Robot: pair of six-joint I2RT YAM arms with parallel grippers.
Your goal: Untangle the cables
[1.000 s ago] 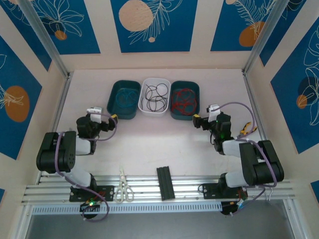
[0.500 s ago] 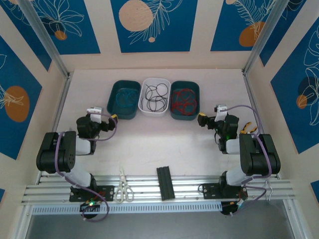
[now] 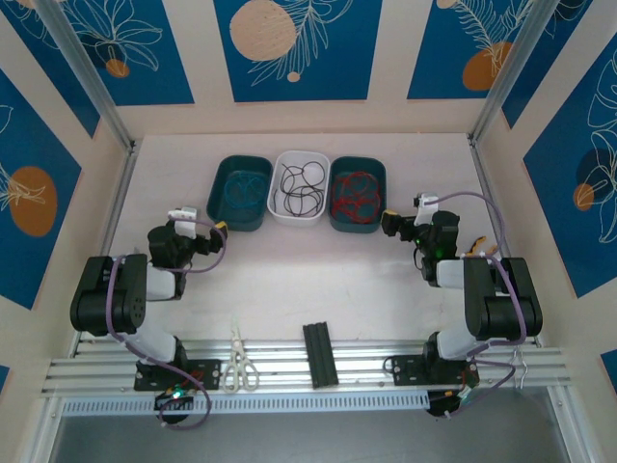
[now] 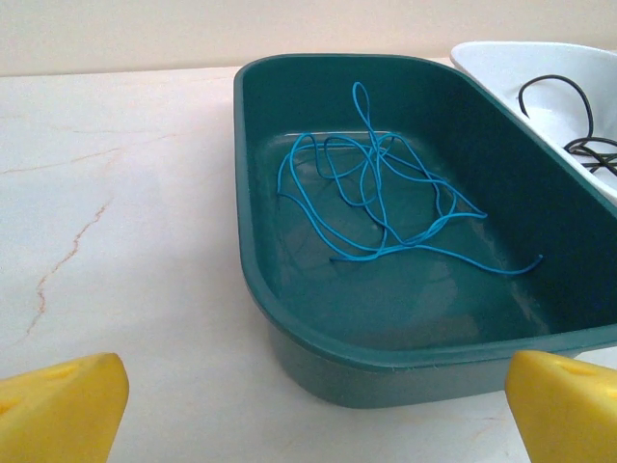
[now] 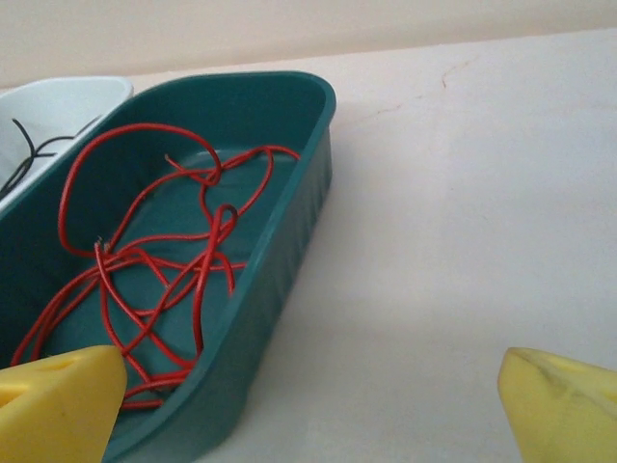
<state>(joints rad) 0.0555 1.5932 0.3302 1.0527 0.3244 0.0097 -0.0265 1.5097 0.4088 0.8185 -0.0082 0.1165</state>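
Jaws of the left gripper [image 3: 220,228] wide, nothing between them; it sits low over the worktop [image 3: 289,280], facing the near end of a green tray [image 4: 253,280]. Blue cable [image 4: 376,193] lies loose in that tray, looped over itself. White tray [image 3: 300,154] alongside, black cable [image 3: 301,188] coiled inside. Second green tray [image 5: 289,260] ends the row, red cable [image 5: 210,258] tangled on its floor. Right gripper [image 3: 388,222] near that tray's corner, jaws wide, empty. Scissors [image 3: 237,367] and black block [image 3: 319,353] on the front rail.
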